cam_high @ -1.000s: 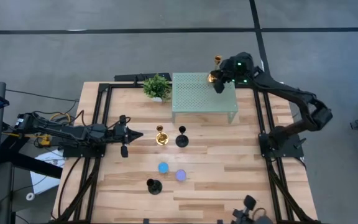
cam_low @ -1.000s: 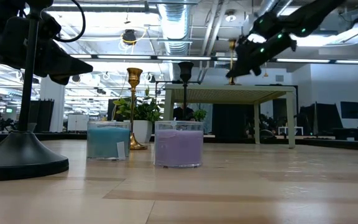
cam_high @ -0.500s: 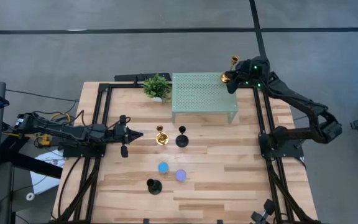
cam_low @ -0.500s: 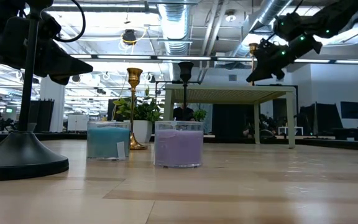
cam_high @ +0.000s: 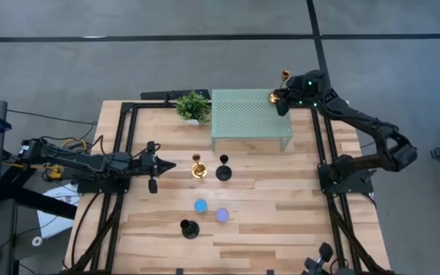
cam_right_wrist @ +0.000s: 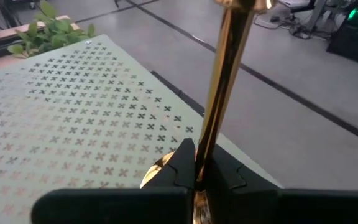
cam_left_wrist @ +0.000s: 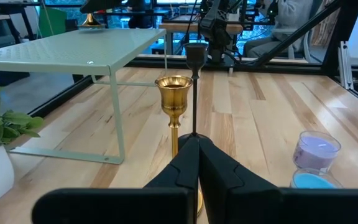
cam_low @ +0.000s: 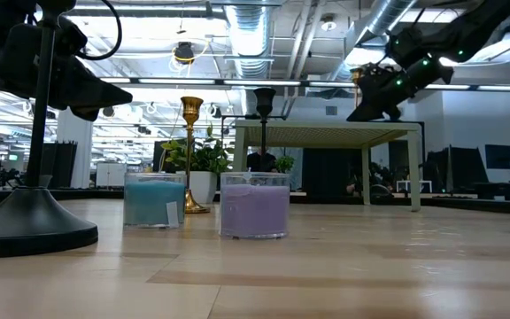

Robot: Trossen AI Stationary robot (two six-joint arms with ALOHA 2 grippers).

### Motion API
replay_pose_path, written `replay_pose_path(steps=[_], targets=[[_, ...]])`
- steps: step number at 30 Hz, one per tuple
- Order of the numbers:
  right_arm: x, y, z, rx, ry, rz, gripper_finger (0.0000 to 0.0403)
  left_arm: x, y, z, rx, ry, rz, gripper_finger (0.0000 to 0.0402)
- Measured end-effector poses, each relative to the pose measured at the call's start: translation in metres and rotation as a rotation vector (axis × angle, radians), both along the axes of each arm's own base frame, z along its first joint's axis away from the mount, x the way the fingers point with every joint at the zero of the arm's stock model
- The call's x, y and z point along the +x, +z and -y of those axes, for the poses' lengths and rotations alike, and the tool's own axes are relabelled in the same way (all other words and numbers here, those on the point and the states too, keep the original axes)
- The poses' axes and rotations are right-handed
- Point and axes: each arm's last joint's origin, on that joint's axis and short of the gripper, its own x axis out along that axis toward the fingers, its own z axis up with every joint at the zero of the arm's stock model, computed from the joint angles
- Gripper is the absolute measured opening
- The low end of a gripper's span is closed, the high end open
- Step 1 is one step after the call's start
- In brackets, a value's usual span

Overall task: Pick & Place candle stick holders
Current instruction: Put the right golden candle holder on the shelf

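My right gripper (cam_high: 284,100) is shut on a gold stemmed holder (cam_high: 281,85) at the far right corner of the pale green perforated shelf (cam_high: 250,114). My left gripper (cam_high: 171,165) is shut and empty, level above the table, left of a second gold holder (cam_high: 198,168). That holder and a black holder (cam_high: 224,169) stand on their round bases mid-table. Another black holder (cam_high: 189,228), a blue one (cam_high: 200,205) and a purple one (cam_high: 221,215) stand nearer the front. My right gripper pinches the gold holder's stem (cam_right_wrist: 209,155) between its two fingers, low down, just above the round base (cam_right_wrist: 159,173). The stem rises roughly upright past the fingers. The base is over the shelf's corner; whether it rests on the shelf, I cannot tell.
A small green plant (cam_high: 193,107) in a white pot stands at the shelf's left end. The shelf stands on thin legs (cam_left_wrist: 119,130) with open room beneath. Black frame rails run along the table's left and right edges (cam_high: 323,153).
My right gripper has carried the gold holder toward the table's right edge, along the far side of the shelf to its right corner, then nearly stopped. The holder has stayed roughly upright in the hold.
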Motion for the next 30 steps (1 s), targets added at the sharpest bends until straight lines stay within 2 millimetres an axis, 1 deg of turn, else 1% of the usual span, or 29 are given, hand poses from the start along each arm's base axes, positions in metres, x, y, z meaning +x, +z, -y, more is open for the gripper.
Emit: replay_pose_path(steps=[8, 17, 25, 30], targets=[[0.0021, -0.0068, 0.0037, 0.021, 0.002, -0.013, 0.0004, 0.0000, 0.0000, 0.0000, 0.000, 0.000, 0.000, 0.0008], [0.0023, -0.0071, 0.0035, 0.018, 0.006, -0.019, 0.0006, 0.0000, 0.0000, 0.0000, 0.000, 0.000, 0.000, 0.0008], [0.0019, -0.0080, 0.0030, 0.028, 0.007, -0.027, 0.0081, 0.0000, 0.0000, 0.0000, 0.000, 0.000, 0.000, 0.0008], [0.0019, -0.0081, 0.0027, 0.030, 0.007, -0.028, 0.0101, 0.0000, -0.0001, 0.0000, 0.000, 0.000, 0.000, 0.0008]])
